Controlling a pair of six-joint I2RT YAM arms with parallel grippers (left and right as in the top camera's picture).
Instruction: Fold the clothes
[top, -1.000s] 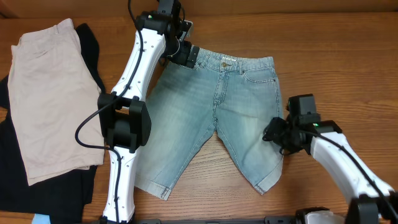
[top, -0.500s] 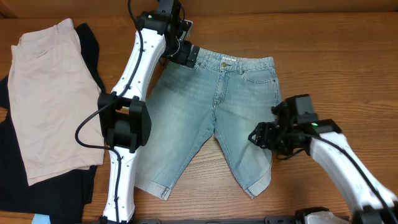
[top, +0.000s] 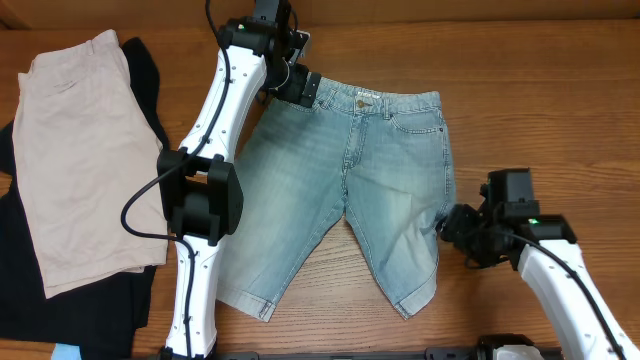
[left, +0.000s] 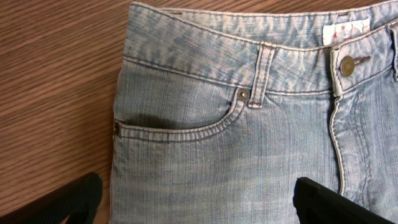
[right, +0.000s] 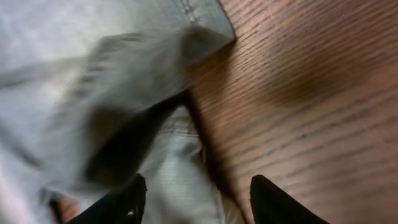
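**Overhead view.** The faded light-blue denim shorts (top: 370, 190) lie flat at the middle of the brown wooden table (top: 540, 100), with the waistband at the far side and both cuffed legs pointing toward the near edge. Bare wood lies open to the right of the shorts and beyond the waistband. On the left, a pair of beige shorts (top: 75, 160) rests on a black garment (top: 70, 320), near the denim but not touching it. The white left arm (top: 215, 110) crosses the gap between them and hides the denim's left edge. The left gripper (top: 300, 88) sits over the left corner of the waistband. The right gripper (top: 450, 228) is just beside the outer edge of the right leg, where the cloth is rumpled inward.

**Left wrist view.** The left gripper (left: 196, 186) has its jaws spread wide, and its black fingertips (left: 81, 196) are cut off at the lower corners. One fingertip is over wood, the other over denim, and they grasp nothing. A curved front pocket (left: 174, 118), a belt loop (left: 261, 74) and a metal button (left: 347, 64) show plainly.

**Right wrist view.** This picture is blurred. The right gripper (right: 196, 205) has its jaws partly apart. A loose denim edge and bare wood lie between its dark fingers (right: 118, 202), and nothing is seen clamped. A raised fold of denim casts a shadow, and what lies beneath it is hidden.
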